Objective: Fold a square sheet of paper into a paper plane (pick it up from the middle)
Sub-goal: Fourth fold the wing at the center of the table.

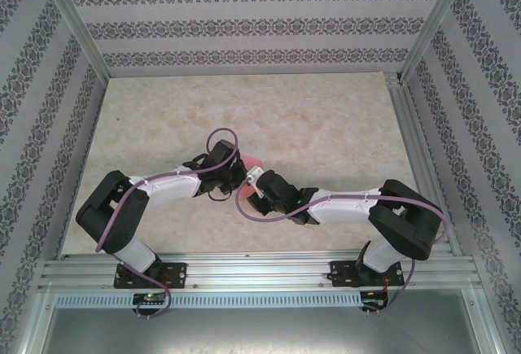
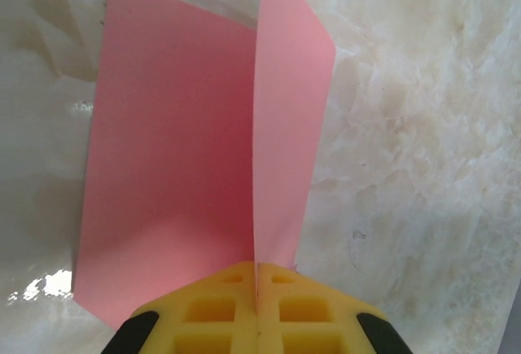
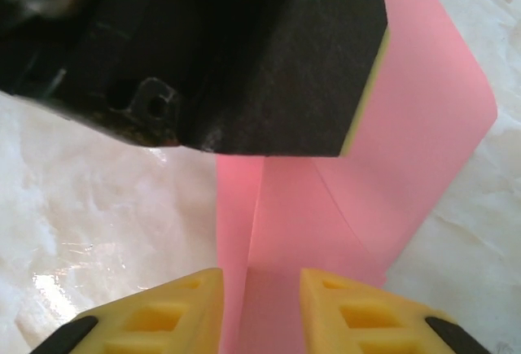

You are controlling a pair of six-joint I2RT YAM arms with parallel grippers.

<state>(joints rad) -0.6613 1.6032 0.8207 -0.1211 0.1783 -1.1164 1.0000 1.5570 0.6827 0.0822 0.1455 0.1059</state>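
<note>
Both arms reach in toward the middle of the tabletop (image 1: 326, 118), their wrists almost meeting there, and a sliver of pink shows between them. The left tool (image 2: 256, 279) is clamped tight: its yellow fingers (image 2: 212, 313) press together on a crease of the square sheet of paper (image 2: 163, 167). From that pinch the sheet splits into two flaps. The wider one lies down to the left, close to the pale marbled surface, and the narrower one stands up nearly on edge along the fold.

The right tool (image 3: 260, 309) faces it from the other side with its jaws parted. Its two yellow fingertips (image 3: 163, 317) sit on either side of a pink strip with a gap between them. Whether they touch the paper I cannot tell. Just beyond them looms the dark body of the left tool, with the sheet fanning out to the right under it.
</note>
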